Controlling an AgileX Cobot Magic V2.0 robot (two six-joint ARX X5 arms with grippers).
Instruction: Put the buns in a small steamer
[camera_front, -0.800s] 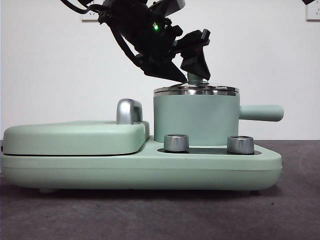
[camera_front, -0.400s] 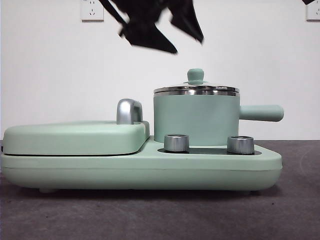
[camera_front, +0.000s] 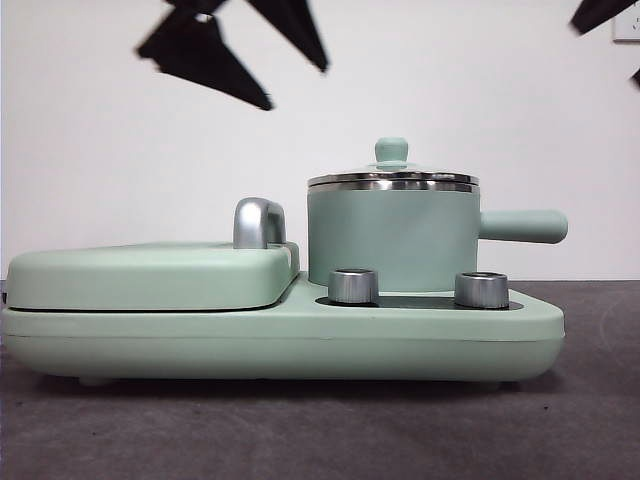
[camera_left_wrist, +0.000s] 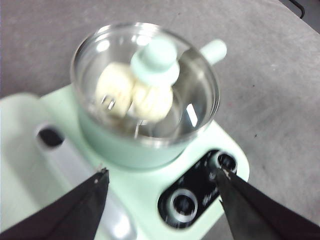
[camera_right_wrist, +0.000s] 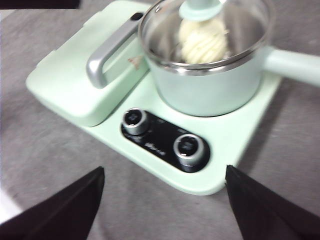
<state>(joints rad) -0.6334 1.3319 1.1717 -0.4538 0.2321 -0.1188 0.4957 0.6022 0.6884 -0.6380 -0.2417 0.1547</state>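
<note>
Buns (camera_left_wrist: 131, 95) blurred under lid (camera_left_wrist: 150, 75)

Black control panel (camera_right_wrist: 165, 140) on cooker base, between two knobs: pale script-like marking, too blurred to read. Same panel (camera_left_wrist: 200, 192) in left wrist view: faint slanted lettering, also unreadable. Small reddish mark (camera_right_wrist: 134, 61) on flat lid near handle: illegible. No numbers on knobs legible. Nothing readable in front view.
</note>
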